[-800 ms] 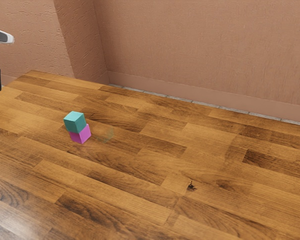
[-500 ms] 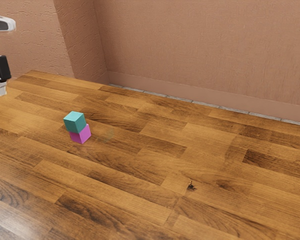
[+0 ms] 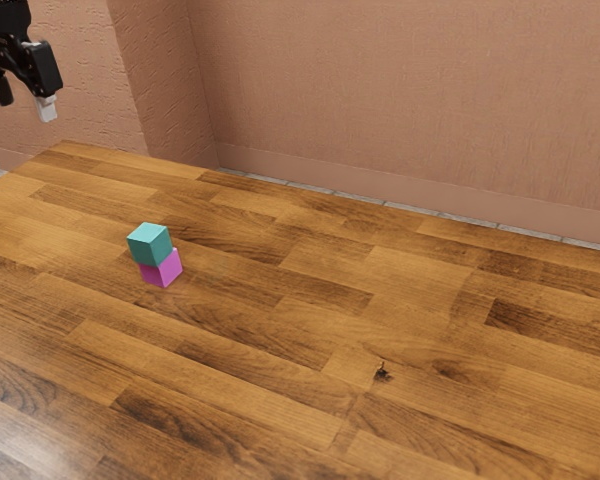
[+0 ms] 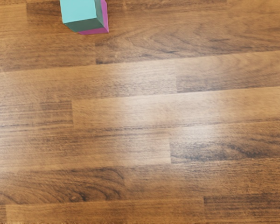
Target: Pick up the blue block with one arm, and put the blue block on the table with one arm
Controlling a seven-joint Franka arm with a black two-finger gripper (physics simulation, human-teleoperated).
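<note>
Item one: magenta cube (image 3: 164, 269), the landmark for all places given here. It sits on the table, its upper part partly covered by the item it carries.

Item two: teal cube (image 3: 149, 245), the blue block of my task. It is stacked on top of the magenta cube, touching it, upright and set a little off-centre, so that part of the magenta cube juts out from beneath it towards the exterior view's right. My wrist view likewise gives the teal top with magenta along its edge.

Item three: my gripper (image 3: 24, 100), black. It hangs in the air, higher than the magenta cube and well apart from it, towards the exterior view's left. Jaws: released, spread with a clear gap between them. One finger ends in a pale tip, the other is dark.

Item four: wooden table (image 3: 270, 400), of brown planks in mixed light and dark tones, with patches of glare. It lies under and all around the magenta cube.

Item five: small dark mark (image 3: 382, 373) on the wood, towards the exterior view's right of the magenta cube and nearer that camera; whether knot or loose object, I cannot tell.

Item six: textured pinkish-brown wall (image 3: 400, 90), beyond the magenta cube, past the table's far edge.
</note>
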